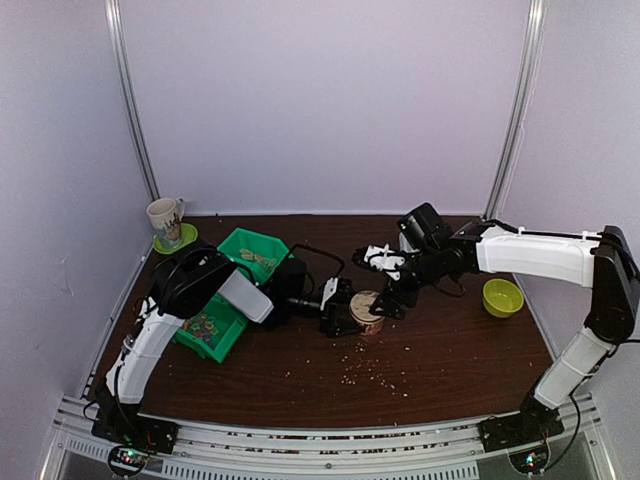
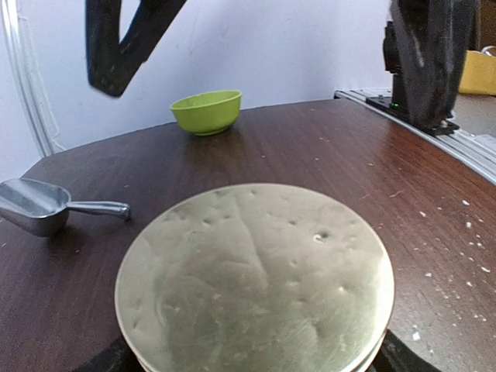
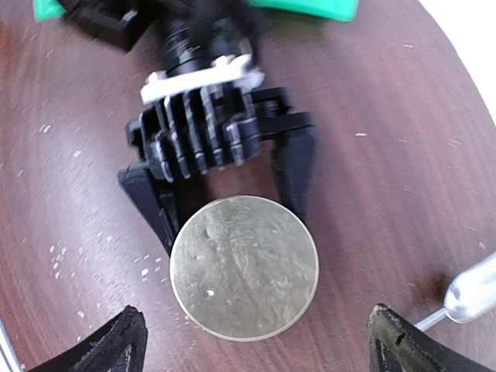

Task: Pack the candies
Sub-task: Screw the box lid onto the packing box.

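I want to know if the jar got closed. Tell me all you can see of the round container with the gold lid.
The round container stands upright near the middle of the dark wooden table. A flat, dull gold lid, metal by its look and lightly dimpled, covers its top, hiding the contents. The left gripper clasps it on two opposite sides below the lid. The right gripper hovers open above it, not touching. Pale crumbs lie around it.

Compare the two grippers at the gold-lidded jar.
The left gripper reaches in level with the table; the right gripper points down from above. The left gripper's fingers clamp the sides of the gold-lidded jar; the right gripper's jaws stand wide open, holding nothing. Both are black, two-fingered and centred on that jar.
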You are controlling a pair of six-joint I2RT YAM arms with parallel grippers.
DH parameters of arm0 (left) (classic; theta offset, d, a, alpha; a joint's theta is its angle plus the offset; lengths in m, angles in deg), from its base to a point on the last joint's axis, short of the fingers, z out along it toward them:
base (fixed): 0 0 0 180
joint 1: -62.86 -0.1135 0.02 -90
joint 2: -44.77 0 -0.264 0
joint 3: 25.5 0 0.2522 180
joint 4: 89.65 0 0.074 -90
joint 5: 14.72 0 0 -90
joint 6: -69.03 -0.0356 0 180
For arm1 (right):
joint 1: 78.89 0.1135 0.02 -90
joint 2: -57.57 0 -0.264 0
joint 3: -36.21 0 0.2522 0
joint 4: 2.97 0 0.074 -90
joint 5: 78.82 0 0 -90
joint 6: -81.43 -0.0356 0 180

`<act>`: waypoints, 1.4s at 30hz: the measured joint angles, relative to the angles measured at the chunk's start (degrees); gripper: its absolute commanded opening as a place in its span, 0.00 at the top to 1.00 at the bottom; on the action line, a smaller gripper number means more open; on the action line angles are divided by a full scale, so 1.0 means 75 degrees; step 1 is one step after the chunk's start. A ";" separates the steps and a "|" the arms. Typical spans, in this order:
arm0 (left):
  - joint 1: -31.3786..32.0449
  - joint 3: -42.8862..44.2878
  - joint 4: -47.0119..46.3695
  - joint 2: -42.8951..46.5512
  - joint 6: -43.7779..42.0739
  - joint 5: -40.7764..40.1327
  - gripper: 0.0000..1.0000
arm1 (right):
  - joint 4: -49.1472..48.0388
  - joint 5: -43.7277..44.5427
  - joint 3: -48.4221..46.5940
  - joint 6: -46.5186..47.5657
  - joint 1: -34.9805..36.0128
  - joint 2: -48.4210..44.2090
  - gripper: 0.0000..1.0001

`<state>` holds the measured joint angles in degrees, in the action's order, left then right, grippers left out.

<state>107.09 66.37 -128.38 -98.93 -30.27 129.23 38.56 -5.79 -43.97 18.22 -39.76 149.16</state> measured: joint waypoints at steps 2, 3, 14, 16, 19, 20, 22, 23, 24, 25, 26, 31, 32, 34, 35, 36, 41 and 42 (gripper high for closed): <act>0.0000 0.0055 0.0242 0.0017 -0.0213 0.0379 0.24 | 0.0090 -0.0256 0.0006 0.0289 0.0000 0.0119 0.00; 0.0003 0.0090 0.0367 0.0017 -0.0321 0.0536 0.24 | 0.0128 -0.0376 0.0006 0.0391 0.0000 0.0178 0.01; 0.0003 0.0440 0.1664 0.0020 -0.1183 0.1842 0.23 | 0.0379 -0.1212 0.0006 0.1043 0.0055 0.0530 0.00; 0.0003 0.0466 0.1798 0.0020 -0.1250 0.1932 0.24 | 0.0388 -0.1227 0.0006 0.1067 0.0090 0.0606 0.00; 0.0000 0.0501 0.1883 0.0020 -0.1309 0.1964 0.24 | 0.0382 -0.1215 0.0006 0.1061 0.0195 0.0656 0.01; 0.0000 0.0507 0.1900 0.0020 -0.1323 0.1973 0.24 | 0.0379 -0.1209 0.0006 0.1055 0.0219 0.0664 0.01; 0.0000 0.0516 0.1938 0.0020 -0.1335 0.1979 0.24 | 0.0353 -0.1189 0.0006 0.1032 0.0262 0.0697 0.00; 0.0000 0.0522 0.1953 0.0020 -0.1338 0.1982 0.24 | 0.0338 -0.1183 0.0006 0.1029 0.0274 0.0714 0.00; 0.0000 0.0525 0.1961 0.0020 -0.1338 0.1982 0.24 | 0.0321 -0.1180 0.0006 0.1026 0.0297 0.0731 0.01; 0.0000 0.0525 0.1967 0.0020 -0.1341 0.1982 0.24 | 0.0321 -0.1174 0.0006 0.1020 0.0312 0.0752 0.01; 0.0000 0.0527 0.1979 0.0020 -0.1341 0.1985 0.24 | 0.0321 -0.1169 0.0006 0.1014 0.0321 0.0769 0.00; 0.0000 0.0539 0.2008 0.0017 -0.1341 0.1985 0.25 | 0.0297 -0.1113 0.0006 0.0988 0.0358 0.0874 0.00; 0.0000 0.0539 0.2008 0.0017 -0.1341 0.1988 0.25 | 0.0280 -0.1087 0.0006 0.0973 0.0358 0.0892 0.01; 0.0000 0.0539 0.2008 0.0017 -0.1341 0.1988 0.25 | 0.0268 -0.1026 0.0006 0.0953 0.0367 0.0924 0.00; 0.0000 0.0539 0.2008 0.0017 -0.1341 0.1988 0.26 | 0.0262 -0.0997 0.0006 0.0938 0.0373 0.0947 0.00; 0.0000 0.0539 0.2008 0.0017 -0.1341 0.1988 0.26 | 0.0262 -0.0968 0.0006 0.0909 0.0382 0.0970 0.00; 0.0000 0.0539 0.2008 0.0017 -0.1341 0.1985 0.26 | 0.0256 -0.0889 0.0003 0.0790 0.0393 0.1070 0.02; 0.0000 0.0539 0.2008 0.0017 -0.1341 0.1988 0.27 | 0.0254 -0.0874 0.0003 0.0772 0.0393 0.1081 0.02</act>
<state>107.09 70.41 -113.32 -98.80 -40.32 144.14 40.46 -12.35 -43.95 24.01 -36.81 157.27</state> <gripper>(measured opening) 0.782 0.991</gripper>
